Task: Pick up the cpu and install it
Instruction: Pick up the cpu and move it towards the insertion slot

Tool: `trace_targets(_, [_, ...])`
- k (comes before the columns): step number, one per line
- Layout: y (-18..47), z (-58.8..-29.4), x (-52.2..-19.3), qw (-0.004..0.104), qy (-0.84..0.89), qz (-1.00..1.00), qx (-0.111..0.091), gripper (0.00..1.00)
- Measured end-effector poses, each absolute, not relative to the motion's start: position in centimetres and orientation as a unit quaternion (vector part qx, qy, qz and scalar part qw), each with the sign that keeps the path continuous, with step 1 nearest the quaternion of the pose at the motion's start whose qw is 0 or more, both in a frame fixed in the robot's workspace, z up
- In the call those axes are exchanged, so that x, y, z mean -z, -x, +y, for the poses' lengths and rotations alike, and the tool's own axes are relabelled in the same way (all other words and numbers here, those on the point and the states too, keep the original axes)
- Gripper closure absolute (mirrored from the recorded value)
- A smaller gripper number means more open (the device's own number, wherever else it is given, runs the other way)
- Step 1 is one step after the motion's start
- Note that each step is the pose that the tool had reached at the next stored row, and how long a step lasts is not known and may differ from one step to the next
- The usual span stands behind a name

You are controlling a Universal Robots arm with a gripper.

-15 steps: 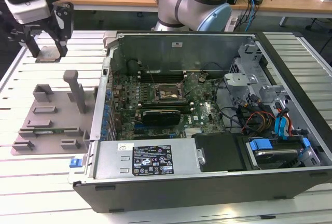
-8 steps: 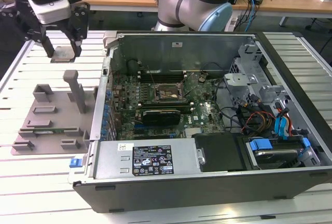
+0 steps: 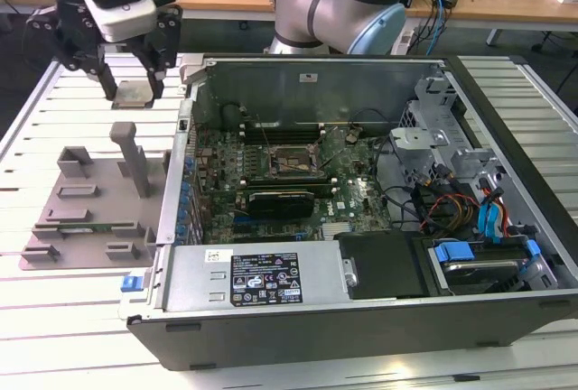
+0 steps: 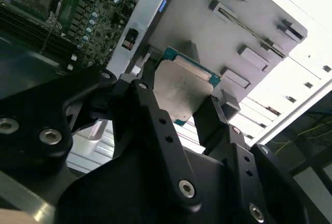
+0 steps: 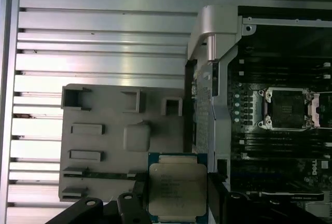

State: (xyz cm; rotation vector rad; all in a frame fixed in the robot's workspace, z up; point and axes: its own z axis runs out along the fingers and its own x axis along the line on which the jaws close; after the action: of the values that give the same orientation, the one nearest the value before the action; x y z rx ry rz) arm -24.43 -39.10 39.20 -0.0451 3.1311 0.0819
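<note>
The cpu [image 3: 135, 94] is a small square chip with a pale silvery top and a green rim. It hangs in the air between the black fingers of my gripper [image 3: 133, 86], which is shut on its two opposite edges, at the exterior view's upper left. Both wrist views show the cpu [image 4: 181, 92] [image 5: 176, 190] clamped in the gripper [image 4: 181, 102] [image 5: 177, 199] above the grey holder tray [image 5: 104, 141]. The open cpu socket [image 3: 291, 160] [image 5: 286, 108] lies on the motherboard inside the case, off to the exterior view's right of the gripper.
The open computer case [image 3: 361, 327] lies on a slatted metal table [image 3: 54, 300], with its near wall, drive bays and cables [image 3: 442, 200] around the motherboard. The grey holder tray [image 3: 90, 200] with upright pegs sits beside the case. The arm's base [image 3: 339, 6] stands behind it.
</note>
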Motion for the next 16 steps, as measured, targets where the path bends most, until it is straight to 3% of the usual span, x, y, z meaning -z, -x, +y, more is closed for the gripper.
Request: trace_targets(16, [17.3,-39.1,-39.2,0.005,0.014,1.000,-0.026,0.45])
